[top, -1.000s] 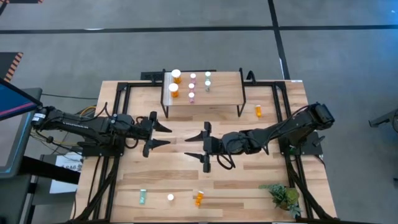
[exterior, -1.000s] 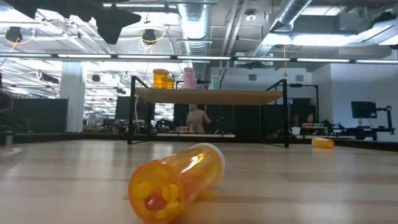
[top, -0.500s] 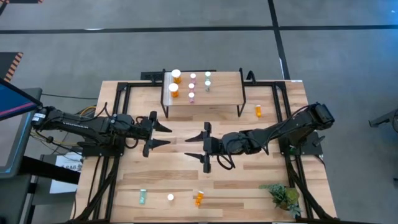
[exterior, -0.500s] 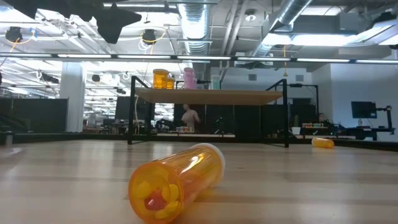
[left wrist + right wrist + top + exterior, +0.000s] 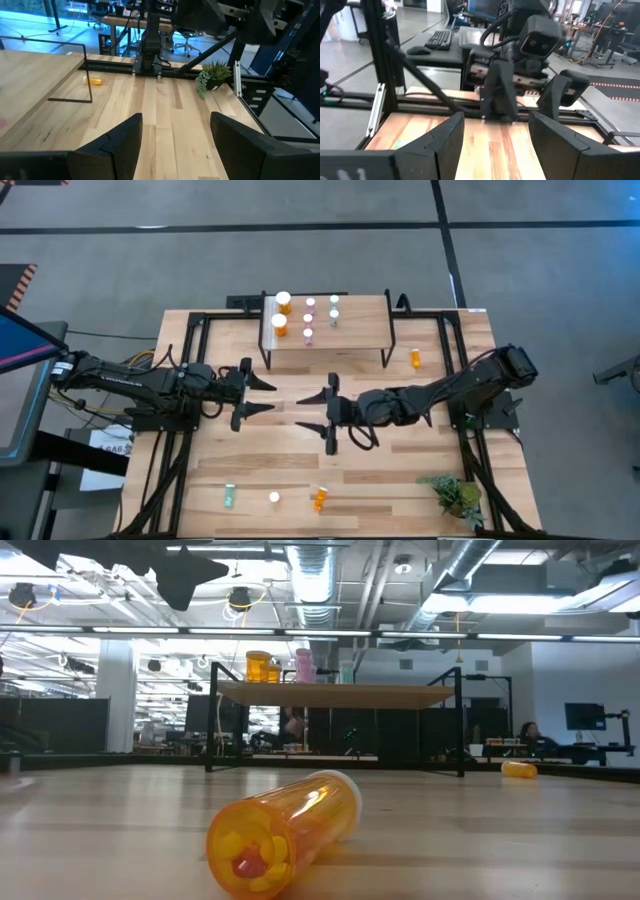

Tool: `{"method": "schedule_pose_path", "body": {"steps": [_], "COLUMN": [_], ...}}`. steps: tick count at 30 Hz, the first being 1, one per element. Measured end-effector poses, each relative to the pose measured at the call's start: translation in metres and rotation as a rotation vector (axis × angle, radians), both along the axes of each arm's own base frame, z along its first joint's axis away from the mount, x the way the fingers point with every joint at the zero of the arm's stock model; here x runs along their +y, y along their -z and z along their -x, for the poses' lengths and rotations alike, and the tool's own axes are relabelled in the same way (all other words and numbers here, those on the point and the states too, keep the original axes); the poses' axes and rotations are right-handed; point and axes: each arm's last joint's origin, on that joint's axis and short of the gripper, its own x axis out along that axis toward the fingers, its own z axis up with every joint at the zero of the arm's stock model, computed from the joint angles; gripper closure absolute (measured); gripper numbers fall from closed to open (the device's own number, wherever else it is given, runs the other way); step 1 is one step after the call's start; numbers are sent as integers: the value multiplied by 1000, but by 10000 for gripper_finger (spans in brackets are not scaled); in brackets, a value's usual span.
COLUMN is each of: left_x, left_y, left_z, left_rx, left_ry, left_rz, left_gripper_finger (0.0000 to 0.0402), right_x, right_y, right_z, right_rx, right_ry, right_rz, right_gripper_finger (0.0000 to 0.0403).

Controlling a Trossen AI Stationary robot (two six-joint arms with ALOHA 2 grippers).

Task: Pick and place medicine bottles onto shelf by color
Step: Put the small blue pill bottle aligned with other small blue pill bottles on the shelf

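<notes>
Your 2 grippers face each other mid-tabletop (image 5: 420, 460), fingers parted, empty.
The left gripper (image 5: 262, 398) and right gripper (image 5: 314, 415) hold nothing; 7 medicine bottles (image 5: 307, 317) stand on the shelf (image 5: 360, 330); 4 lie on the tabletop.

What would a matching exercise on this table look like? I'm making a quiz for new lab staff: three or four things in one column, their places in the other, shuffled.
Things:
1. plant
2. pink bottles
3. lying teal bottle
4. lone orange bottle

Places:
A. on the tabletop just right of the shelf
B. standing on top of the shelf
C. near table edge, left arm's side
D. near table edge, right arm's side

Pairs: 1-D, 2-B, 3-C, 4-A
</notes>
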Motion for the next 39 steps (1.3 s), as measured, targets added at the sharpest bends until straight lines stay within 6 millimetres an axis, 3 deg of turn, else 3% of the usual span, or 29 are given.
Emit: {"method": "schedule_pose_path", "body": {"steps": [6, 22, 39], "left_x": [0, 0, -2], "left_y": [0, -1, -3], "left_z": [0, 0, 0], "left_rx": [-4, -8, -30], "left_ry": [0, -14, 3], "left_rz": [1, 19, 11], "left_gripper_finger": [180, 180, 180], "right_x": [-11, -37, -50], "right_y": [-6, 2, 7], "right_z": [-3, -8, -9], "right_rx": [-63, 20, 72], "right_ry": [31, 102, 136], "right_rz": [-18, 5, 16], "right_gripper_finger": [158, 158, 158]}}
